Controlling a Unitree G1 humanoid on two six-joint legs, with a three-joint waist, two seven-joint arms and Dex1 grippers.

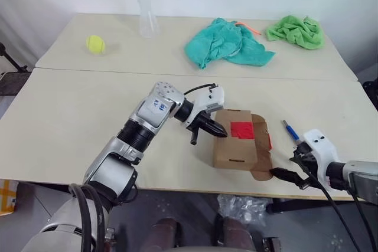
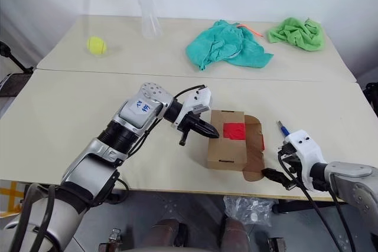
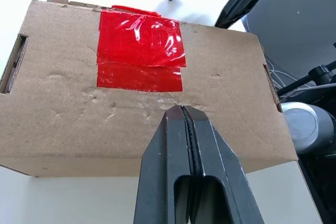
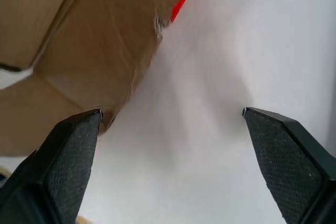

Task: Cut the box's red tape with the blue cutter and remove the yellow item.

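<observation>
The box (image 1: 239, 146) lies flat at the table's near edge, its red tape (image 1: 241, 129) facing up and its long axis running away from the robot, flaps (image 1: 261, 149) toward the blue cutter (image 1: 290, 130), which lies just beside it and points away too. The left gripper (image 3: 182, 109), fingers pressed together, rests on the box top beside the tape. The right gripper (image 4: 170, 113) hangs spread wide near the flaps, empty. The risk I see: a slip of that single contact lets the box slide off the edge.

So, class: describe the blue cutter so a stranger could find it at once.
Start at the near table and find the cardboard box with red tape. On its right lies the blue cutter, a slim pen-like stick, the only blue thing there.
</observation>
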